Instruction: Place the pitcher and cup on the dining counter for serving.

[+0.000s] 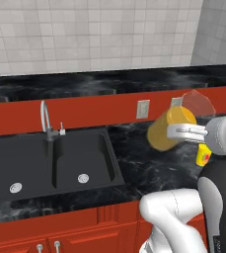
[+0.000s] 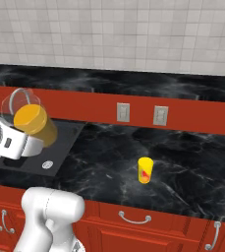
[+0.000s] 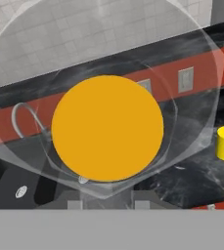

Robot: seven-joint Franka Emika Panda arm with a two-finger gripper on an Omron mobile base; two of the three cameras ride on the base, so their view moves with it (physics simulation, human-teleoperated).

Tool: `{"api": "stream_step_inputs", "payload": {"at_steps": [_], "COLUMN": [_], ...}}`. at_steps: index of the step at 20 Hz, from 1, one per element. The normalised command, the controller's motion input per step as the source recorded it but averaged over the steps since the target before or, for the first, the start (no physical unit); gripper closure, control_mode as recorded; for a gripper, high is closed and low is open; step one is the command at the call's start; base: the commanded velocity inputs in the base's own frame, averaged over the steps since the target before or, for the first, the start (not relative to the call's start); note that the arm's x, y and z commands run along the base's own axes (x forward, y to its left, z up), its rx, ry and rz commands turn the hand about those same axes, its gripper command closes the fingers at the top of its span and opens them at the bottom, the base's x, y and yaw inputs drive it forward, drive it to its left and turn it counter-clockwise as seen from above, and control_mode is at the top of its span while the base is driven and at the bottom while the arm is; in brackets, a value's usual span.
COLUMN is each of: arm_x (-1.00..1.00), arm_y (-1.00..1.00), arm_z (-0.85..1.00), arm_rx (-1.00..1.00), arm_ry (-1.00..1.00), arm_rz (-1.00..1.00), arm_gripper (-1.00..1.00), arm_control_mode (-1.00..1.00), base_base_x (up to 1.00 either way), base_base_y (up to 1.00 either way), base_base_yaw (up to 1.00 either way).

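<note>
The claw (image 1: 169, 131) is gripping the pitcher (image 1: 176, 126), holding it in the air above the black marbled desk (image 1: 149, 168), its fingers clamped on the lower part of the glass; the pitcher is lying tilted almost on its side, its open mouth pointing toward 1 o'clock in the left base view and toward 11 o'clock in the right base view, orange-yellow liquid colouring its lower part; the small yellow cup (image 2: 145, 170) is standing upright on the desk, well apart from the pitcher, at 3 o'clock in the hand view; the black double sink (image 1: 50, 163) with its grey faucet (image 1: 46, 121) is sitting at 9 o'clock of the pitcher in the left base view; behind, a red panel carrying two wall sockets (image 2: 123, 112) is rising to a higher black top (image 2: 133, 81).
</note>
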Motion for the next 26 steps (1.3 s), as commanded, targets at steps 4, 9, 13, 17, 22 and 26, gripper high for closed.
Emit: {"api": "stream_step_inputs", "payload": {"at_steps": [4,9,13,17,22,26], "arm_x": [0.0,0.0,0.0,0.0,0.0,0.0], "arm_y": [0.0,0.0,0.0,0.0,0.0,0.0], "arm_z": [0.0,0.0,0.0,0.0,0.0,0.0], "arm_rx": [0.0,0.0,0.0,0.0,0.0,0.0], "arm_ry": [0.0,0.0,0.0,0.0,0.0,0.0], "arm_rz": [0.0,0.0,0.0,0.0,0.0,0.0], "arm_gripper": [1.0,1.0,1.0,1.0,1.0,1.0], "arm_control_mode": [1.0,1.0,1.0,1.0,1.0,1.0], "base_base_x": [-0.57,-0.56,-0.12,0.0,0.0,0.0], "base_base_y": [0.24,0.78,1.0,1.0,1.0,1.0], "base_base_yaw": [0.04,0.12,0.16,0.2,0.19,0.18]}}
